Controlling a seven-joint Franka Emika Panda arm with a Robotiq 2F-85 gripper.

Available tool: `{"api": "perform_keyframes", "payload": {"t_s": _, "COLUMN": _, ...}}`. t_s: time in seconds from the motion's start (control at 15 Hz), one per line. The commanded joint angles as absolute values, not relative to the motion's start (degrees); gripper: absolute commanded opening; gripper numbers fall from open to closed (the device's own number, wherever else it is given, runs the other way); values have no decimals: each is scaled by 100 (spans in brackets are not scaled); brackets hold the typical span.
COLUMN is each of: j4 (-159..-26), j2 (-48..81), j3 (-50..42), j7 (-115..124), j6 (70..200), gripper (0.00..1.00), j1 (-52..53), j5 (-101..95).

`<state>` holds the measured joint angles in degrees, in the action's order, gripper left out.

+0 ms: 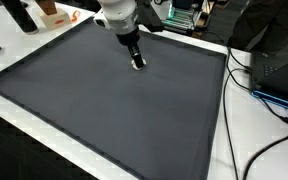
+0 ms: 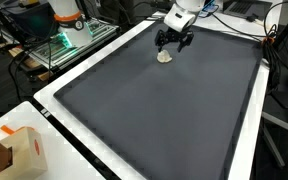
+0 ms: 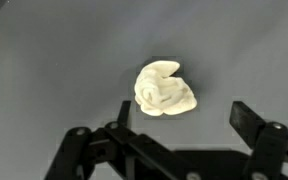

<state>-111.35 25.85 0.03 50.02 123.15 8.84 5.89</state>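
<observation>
A small crumpled cream-white lump, like a wad of cloth or paper, lies on the dark grey mat. It also shows in both exterior views. My gripper hangs right over it with its black fingers spread wide, one on each side, and holds nothing. In the exterior views the gripper stands near the far part of the mat, just above the lump.
The mat covers most of a white table. A cardboard box stands off its near corner. A dark bottle and an orange-brown object stand at a far corner. Cables run along one side.
</observation>
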Motion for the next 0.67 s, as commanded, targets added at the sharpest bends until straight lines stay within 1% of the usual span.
{"api": "perform_keyframes", "payload": {"t_s": 0.0, "j4": -11346, "j2": 2620, "j3": 4, "j7": 5102, "j6": 12505, "gripper": 100, "j1": 849, "j5": 796}}
{"api": "perform_keyframes", "payload": {"t_s": 0.2, "j4": -11369, "j2": 2658, "j3": 3, "j7": 5145, "j6": 12487, "gripper": 100, "j1": 848, "j5": 852}}
{"api": "perform_keyframes", "payload": {"t_s": 0.27, "j4": -11382, "j2": 2658, "j3": 3, "j7": 5158, "j6": 12483, "gripper": 96, "j1": 847, "j5": 868}}
{"api": "perform_keyframes", "payload": {"t_s": 0.33, "j4": -11397, "j2": 2654, "j3": 2, "j7": 5166, "j6": 12480, "gripper": 73, "j1": 846, "j5": 885}}
{"api": "perform_keyframes", "payload": {"t_s": 0.47, "j4": -11411, "j2": 2651, "j3": -8, "j7": 5200, "j6": 12478, "gripper": 70, "j1": 853, "j5": 891}}
{"api": "perform_keyframes", "payload": {"t_s": 0.6, "j4": -11407, "j2": 2654, "j3": -19, "j7": 5241, "j6": 12474, "gripper": 55, "j1": 859, "j5": 870}}
